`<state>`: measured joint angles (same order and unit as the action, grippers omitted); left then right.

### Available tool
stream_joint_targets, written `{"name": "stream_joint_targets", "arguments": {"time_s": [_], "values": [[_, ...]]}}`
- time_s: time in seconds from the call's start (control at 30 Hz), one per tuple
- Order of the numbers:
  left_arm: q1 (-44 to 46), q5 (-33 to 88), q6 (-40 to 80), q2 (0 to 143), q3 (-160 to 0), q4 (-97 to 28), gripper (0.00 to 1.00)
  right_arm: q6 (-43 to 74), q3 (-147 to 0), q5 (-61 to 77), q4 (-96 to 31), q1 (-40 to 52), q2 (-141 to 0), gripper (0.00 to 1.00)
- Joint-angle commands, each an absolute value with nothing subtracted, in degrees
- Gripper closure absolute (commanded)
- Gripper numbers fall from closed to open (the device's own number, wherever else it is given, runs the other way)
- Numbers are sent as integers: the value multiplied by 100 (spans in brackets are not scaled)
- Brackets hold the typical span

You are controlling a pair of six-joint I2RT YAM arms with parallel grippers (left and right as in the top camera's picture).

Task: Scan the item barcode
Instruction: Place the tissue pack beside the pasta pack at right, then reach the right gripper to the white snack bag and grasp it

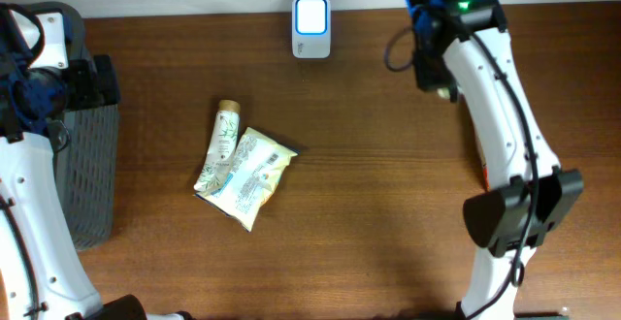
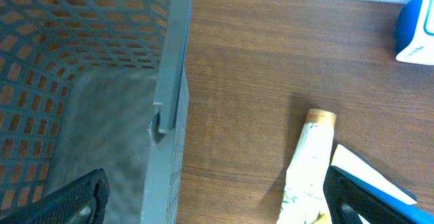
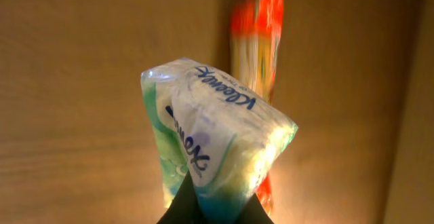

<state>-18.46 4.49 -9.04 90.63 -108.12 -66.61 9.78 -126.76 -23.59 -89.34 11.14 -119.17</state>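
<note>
My right gripper (image 3: 217, 200) is shut on a Kleenex tissue pack (image 3: 213, 132), pinching its lower end; the pack stands up from the jaws with the brand name showing. In the overhead view this gripper (image 1: 441, 87) is at the back right, to the right of the white barcode scanner (image 1: 311, 27) with its lit window. My left gripper (image 2: 217, 207) is open with nothing between its fingers, half over the grey basket's rim. One finger (image 2: 74, 200) is above the basket and the other (image 2: 359, 197) is over the table.
The grey mesh basket (image 1: 87, 165) stands at the left edge. A white tube (image 1: 219, 145) and a yellow packet (image 1: 254, 175) lie together at mid-left. A red-orange item (image 1: 482, 170) lies under the right arm, also blurred behind the pack (image 3: 261, 41).
</note>
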Motion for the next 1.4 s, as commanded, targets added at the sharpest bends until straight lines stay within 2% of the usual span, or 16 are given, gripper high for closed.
{"name": "stream_joint_targets", "arguments": {"time_s": [0.0, 0.03, 0.07, 0.1, 0.13, 0.17, 0.2, 0.27, 0.33, 0.5, 0.57, 0.6, 0.67, 0.93, 1.23, 1.37], "values": [[-1865, 508, -978, 9019, -10864, -6670, 1, 1551, -11467, -1612, -8597, 386, -12038, 96], [-1865, 508, -978, 9019, -10864, -6670, 1, 1546, -10873, -1603, -8232, 132, -12038, 95], [-1865, 510, -978, 9019, -10864, -6670, 1, 1546, -10484, -1603, -7996, -30, -12038, 82], [-1865, 510, -978, 9019, -10864, -6670, 1, 1549, -10082, -1597, -7787, -224, -12038, 49], [-1865, 510, -978, 9019, -10864, -6670, 1, 1549, -9985, -1594, -7767, -287, -12038, 26], [-1865, 510, -978, 9019, -10864, -6670, 1, 1549, -9883, -1551, -7848, -447, -12038, 14], [-1865, 510, -978, 9019, -10864, -6670, 1, 1549, -9885, -1352, -7902, -578, -12038, 11], [-1865, 510, -978, 9019, -10864, -6670, 1, 1326, -9922, -620, -8018, -725, -11981, 17], [-1865, 510, -978, 9019, -10864, -6670, 1, 1116, -9933, -196, -8147, -698, -11657, 17], [-1865, 510, -978, 9019, -10864, -6670, 1, 1074, -9933, 1061, -8287, -552, -9944, 11], [-1865, 510, -978, 9019, -10864, -6670, 1, 1074, -9933, 1577, -8355, -351, -9596, 9], [-1865, 510, -978, 9019, -10864, -6670, 1, 1076, -9931, 2034, -8307, -185, -9572, 1], [-1865, 510, -978, 9019, -10864, -6670, 1, 1079, -9926, 2399, -7970, 207, -9692, 1], [-1865, 510, -978, 9019, -10864, -6670, 1, 1098, -9889, 2377, -6963, 1776, -10311, 1], [-1865, 510, -978, 9019, -10864, -6670, 1, 1450, -9876, 2399, -6521, 1922, -10822, 1], [-1865, 510, -978, 9019, -10864, -6670, 1, 1564, -9835, 2536, -5697, 2298, -11236, 1]]}}
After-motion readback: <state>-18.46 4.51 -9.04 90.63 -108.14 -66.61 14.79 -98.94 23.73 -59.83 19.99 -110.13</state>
